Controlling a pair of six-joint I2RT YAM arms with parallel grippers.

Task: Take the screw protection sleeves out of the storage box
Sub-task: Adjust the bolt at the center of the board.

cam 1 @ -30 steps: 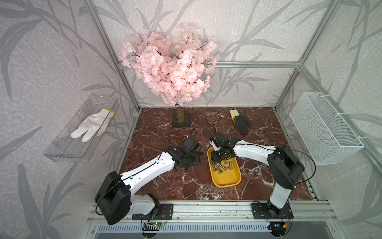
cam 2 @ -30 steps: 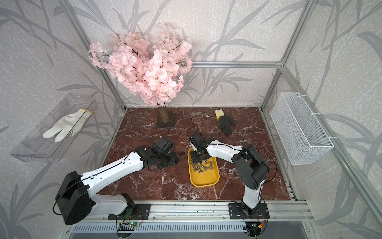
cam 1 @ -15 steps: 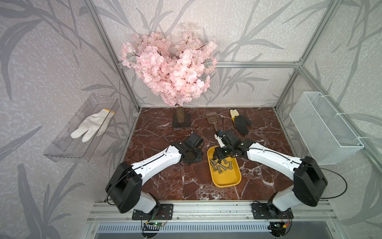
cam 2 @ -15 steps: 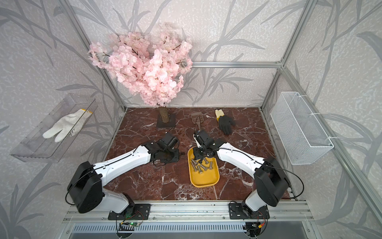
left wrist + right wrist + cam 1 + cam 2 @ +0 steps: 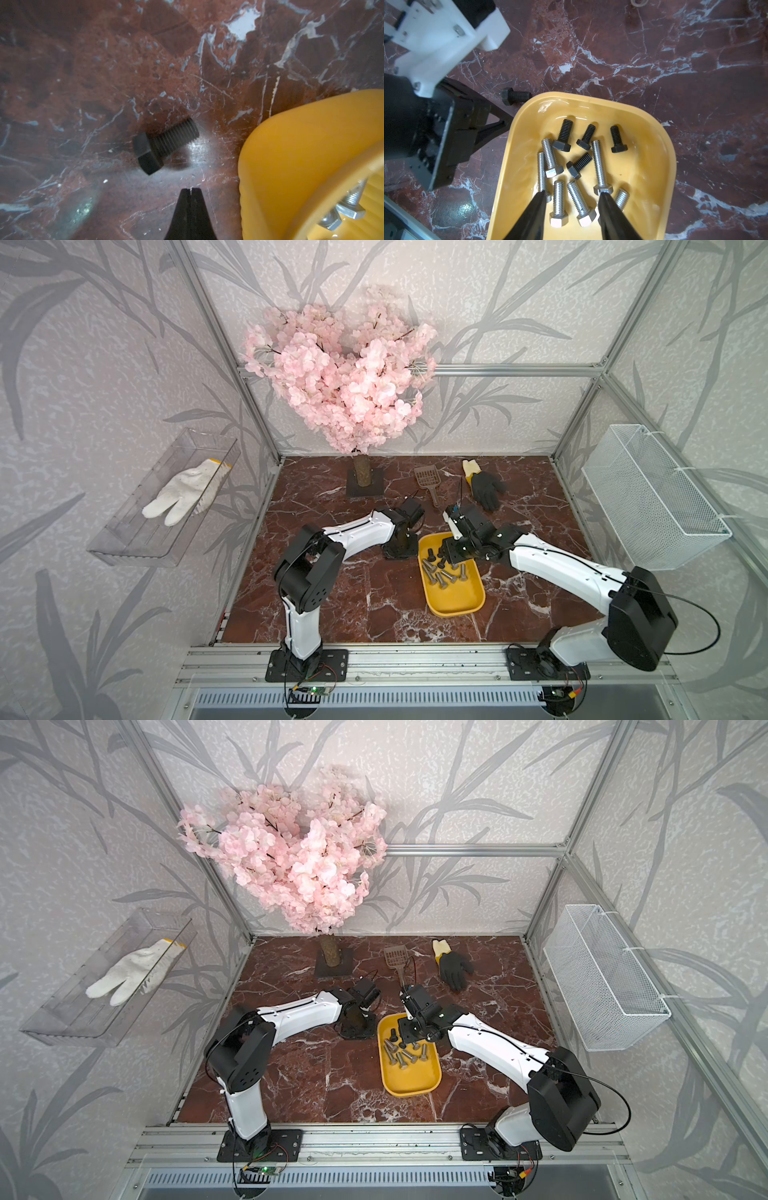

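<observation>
The yellow storage box [image 5: 453,597] [image 5: 411,1081] lies on the marble table, holding silver bolts [image 5: 558,203] and several black screw protection sleeves [image 5: 563,135]. One more black sleeve [image 5: 164,143] [image 5: 515,96] lies on the table just outside the box's far left corner. My left gripper [image 5: 190,189] is shut and empty, its tips a short way from that sleeve and beside the box wall [image 5: 291,155]. My right gripper [image 5: 572,194] hangs open above the silver bolts in the box's far half, holding nothing.
A pink blossom tree on a dark base [image 5: 365,481], a brown scoop [image 5: 428,481] and a black glove [image 5: 484,489] stand at the back. A clear bin with a white glove [image 5: 183,497] hangs on the left wall, a white wire basket [image 5: 648,506] on the right.
My left gripper's jaws have closed and its arm has shifted right toward the box. My right arm's elbow has swung outward while its gripper stayed open over the box's far end.
</observation>
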